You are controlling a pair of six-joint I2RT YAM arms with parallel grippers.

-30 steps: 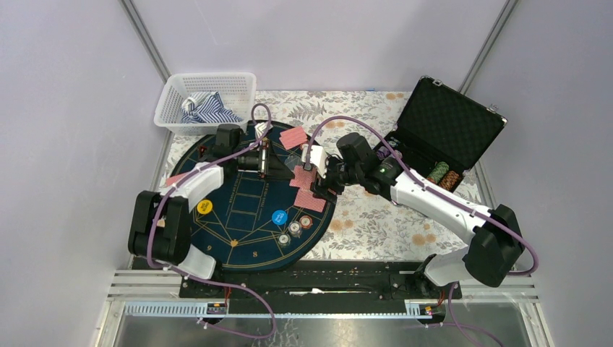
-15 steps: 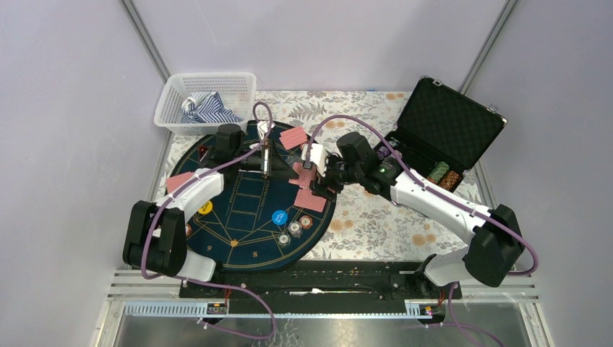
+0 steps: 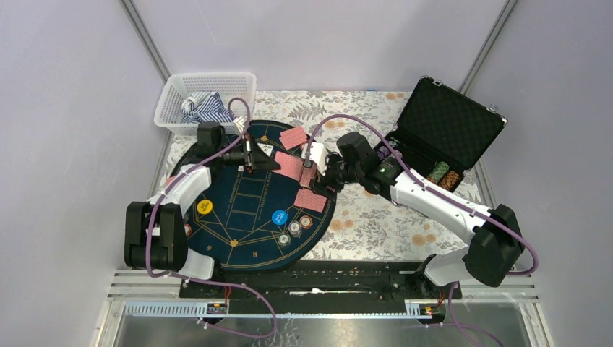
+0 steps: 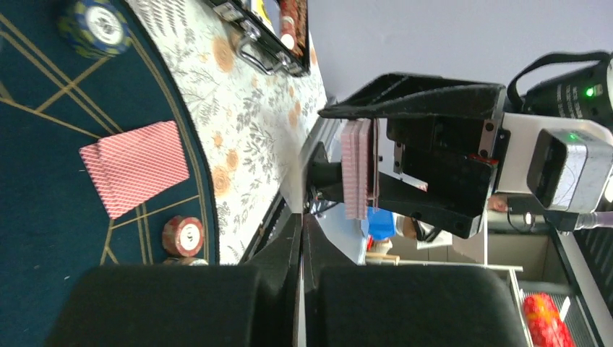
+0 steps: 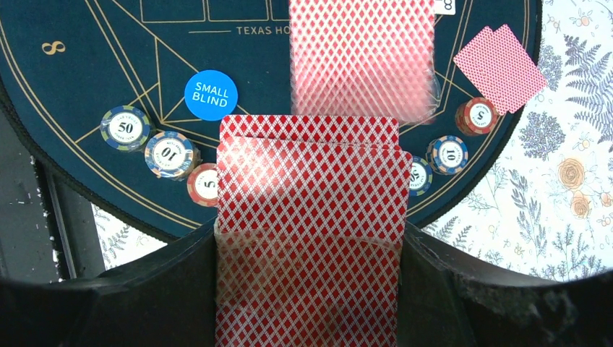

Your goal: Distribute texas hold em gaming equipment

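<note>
My right gripper [image 3: 315, 176] [image 5: 311, 289] is shut on the deck of red-backed playing cards [image 5: 311, 217] [image 4: 356, 170], held above the mat's right side. My left gripper [image 3: 269, 165] [image 4: 302, 238] is shut on one card [image 3: 289, 165], which shows edge-on between its fingers. That card appears blurred in the right wrist view [image 5: 361, 58]. Dealt cards [image 3: 293, 137] [image 3: 309, 199] [image 5: 500, 66] lie on the dark blue mat [image 3: 246, 217]. A blue small-blind disc [image 3: 280, 217] [image 5: 210, 95], a yellow disc [image 3: 204, 207] and chip stacks [image 3: 306, 221] [image 5: 170, 154] [image 5: 477, 116] also rest there.
A white basket [image 3: 173, 90] with striped cloth stands at the back left. The open black case [image 3: 448, 119] at the right holds chip stacks [image 3: 442, 176]. A floral cloth [image 3: 376, 217] covers the table around the mat.
My left gripper closed on the deck's top card and drew back to the left with it. The right gripper and its deck have stayed put.
</note>
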